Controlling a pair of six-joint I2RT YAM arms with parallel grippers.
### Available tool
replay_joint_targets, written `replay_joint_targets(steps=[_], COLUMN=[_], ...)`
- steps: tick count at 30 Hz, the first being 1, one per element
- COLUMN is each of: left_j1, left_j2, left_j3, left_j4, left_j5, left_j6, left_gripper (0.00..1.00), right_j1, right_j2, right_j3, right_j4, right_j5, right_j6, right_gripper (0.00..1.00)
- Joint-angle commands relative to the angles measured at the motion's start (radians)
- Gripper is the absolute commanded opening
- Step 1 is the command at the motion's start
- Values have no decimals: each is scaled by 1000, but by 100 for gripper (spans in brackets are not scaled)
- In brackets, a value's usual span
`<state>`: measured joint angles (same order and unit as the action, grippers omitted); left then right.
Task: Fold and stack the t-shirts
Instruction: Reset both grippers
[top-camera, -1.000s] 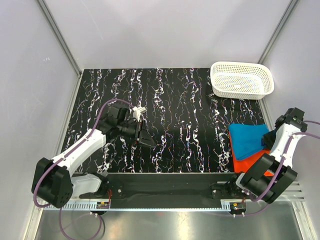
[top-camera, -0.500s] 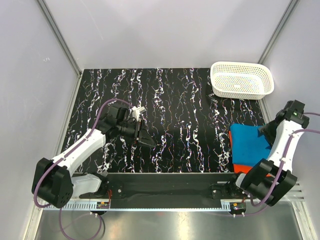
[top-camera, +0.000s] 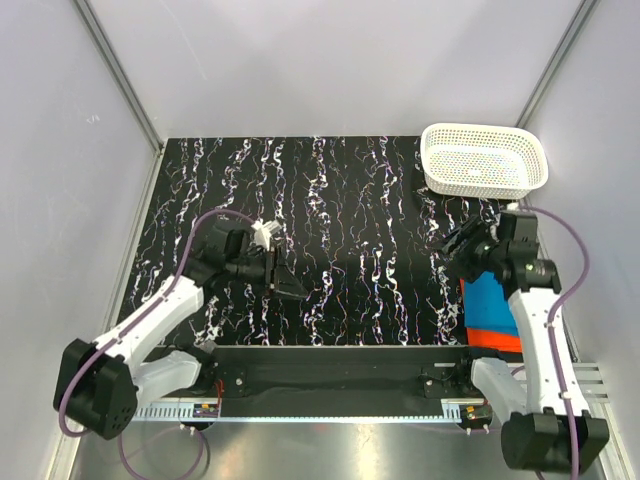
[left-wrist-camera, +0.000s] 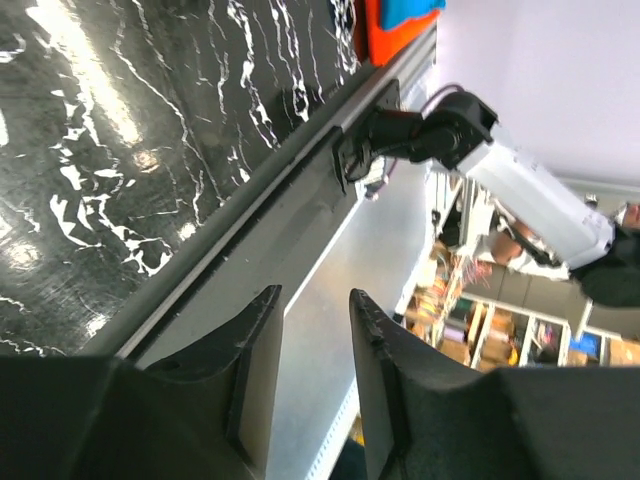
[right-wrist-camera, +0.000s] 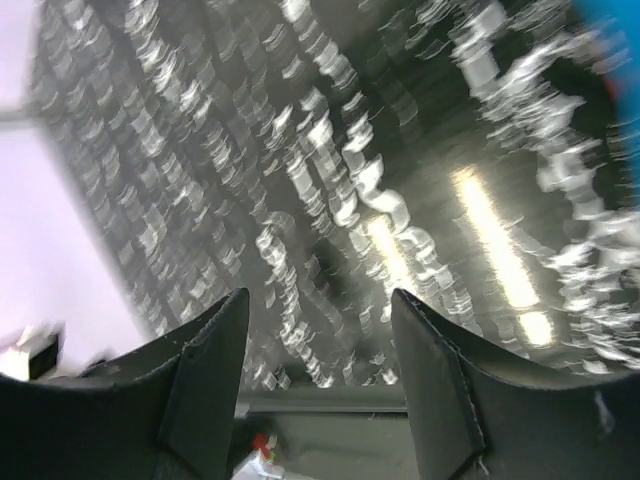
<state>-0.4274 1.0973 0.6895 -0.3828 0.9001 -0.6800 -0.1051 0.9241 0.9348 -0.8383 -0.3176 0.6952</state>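
Note:
A folded bright blue t-shirt (top-camera: 488, 296) lies on top of a folded orange-red t-shirt (top-camera: 495, 340) at the table's near right edge. My right gripper (top-camera: 458, 248) hovers just left of and beyond that stack, pointing toward the table's middle; its jaws stand open and empty (right-wrist-camera: 318, 292). The right wrist view is blurred, with a strip of blue t-shirt (right-wrist-camera: 612, 30) at its top right corner. My left gripper (top-camera: 292, 288) hangs over the table's left half, open with nothing between its fingers (left-wrist-camera: 312, 295). Far off in the left wrist view shows the orange-red t-shirt (left-wrist-camera: 392, 28).
A white perforated basket (top-camera: 485, 160) stands at the far right corner of the black marbled table (top-camera: 350, 200). White walls close in the back and both sides. The metal rail (top-camera: 340, 362) with the arm bases runs along the near edge.
My right arm has left the stack's right side and swung over it toward the table's middle, its jaws opening wide. The left arm has barely moved.

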Motion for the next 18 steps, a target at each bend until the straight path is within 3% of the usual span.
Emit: replay_joint_targets(steps=[1,6,7,11,13,17,18], left_j1=[7,9,9,7,7,7,7], left_j2=[-100,-261,-292,-523,-615,-887,-1033], left_j3=[-72,-264,-342,-543,-653,-829,-840], left_j4=[100,327,366,565,607,621,561], left_j5=[-79,-173,-184,-263,-288,-328,-339], left_j6=[-84,-318,-363,-588,-650,-823,-811], left_gripper=[39,46,48,57,74,89,89], right_j1=[79,215,223,223,223,223,223], right_j2=[-63,-145,-162,-293,-365,-473,-490], right_j3=[-135,-312,-367,-474,-533,-614,-635], right_j4=[209,373,402,403,407,416,418], right_j5=[-219,-348,-363,-417,-443,-486,-494], right_j6=[98,183,196,243,273,351,354], right_gripper=[67,73,99,100,100,100,100])
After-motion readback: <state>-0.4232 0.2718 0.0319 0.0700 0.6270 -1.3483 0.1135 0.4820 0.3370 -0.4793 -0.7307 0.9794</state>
